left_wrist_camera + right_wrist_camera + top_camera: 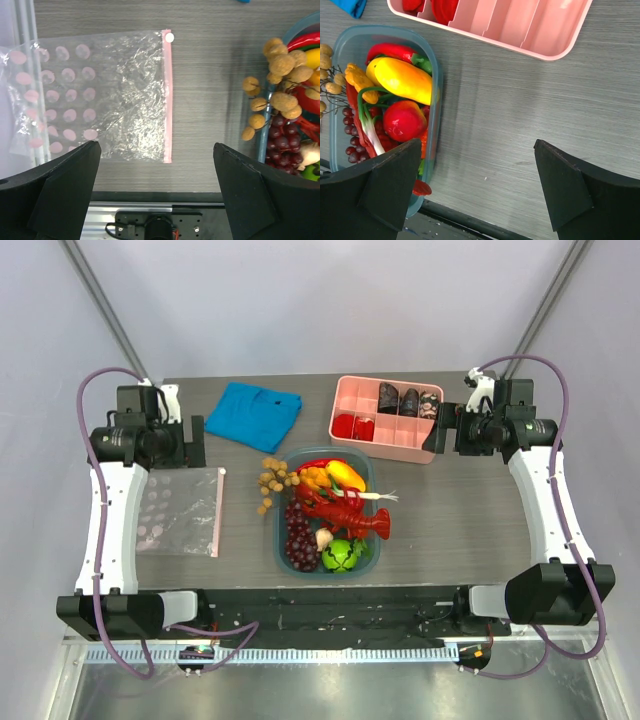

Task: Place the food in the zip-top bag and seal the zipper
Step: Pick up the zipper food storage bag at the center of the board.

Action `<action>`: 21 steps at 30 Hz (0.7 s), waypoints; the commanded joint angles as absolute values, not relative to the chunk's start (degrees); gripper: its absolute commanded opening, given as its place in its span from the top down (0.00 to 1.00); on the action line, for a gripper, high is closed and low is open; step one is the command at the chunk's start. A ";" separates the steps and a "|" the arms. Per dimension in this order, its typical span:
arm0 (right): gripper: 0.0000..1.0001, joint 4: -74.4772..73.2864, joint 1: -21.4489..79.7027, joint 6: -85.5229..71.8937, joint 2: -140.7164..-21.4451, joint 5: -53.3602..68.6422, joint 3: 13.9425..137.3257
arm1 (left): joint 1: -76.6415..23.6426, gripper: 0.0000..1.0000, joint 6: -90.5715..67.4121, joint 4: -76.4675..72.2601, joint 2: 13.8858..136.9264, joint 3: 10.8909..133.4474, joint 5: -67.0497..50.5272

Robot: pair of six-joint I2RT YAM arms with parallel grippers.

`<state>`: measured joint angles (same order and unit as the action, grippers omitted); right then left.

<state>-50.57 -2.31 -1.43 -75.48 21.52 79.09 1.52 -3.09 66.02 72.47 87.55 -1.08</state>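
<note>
On the table (450,510), at its left side, the bag (180,512) lies flat, its zipper (218,512) along the edge facing the tub (436,125). All the food (345,512) sits heaped in that tub at the middle, with a brown cluster (270,480) spilling over its left rim. Left claw (156,147) hangs spread wide above the bag's zipper side, holding nothing. Right claw (477,145) hangs equally wide and empty, beside the tray (520,25).
</note>
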 commanded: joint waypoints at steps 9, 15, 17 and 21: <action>0.00 -47.37 -2.37 -4.22 -75.67 25.22 80.07 | 1.50 0.00 7.56 70.57 72.33 81.13 4.05; 0.00 -46.93 -2.37 -4.48 -76.46 26.37 79.45 | 1.58 0.00 10.02 70.40 75.31 77.44 3.52; 0.00 -46.85 -2.37 -4.57 -76.55 26.98 79.37 | 1.41 0.00 9.67 71.10 77.16 76.91 3.52; 0.00 -46.84 -2.37 -4.66 -76.64 27.16 79.37 | 1.06 0.00 7.92 69.44 80.41 74.80 3.69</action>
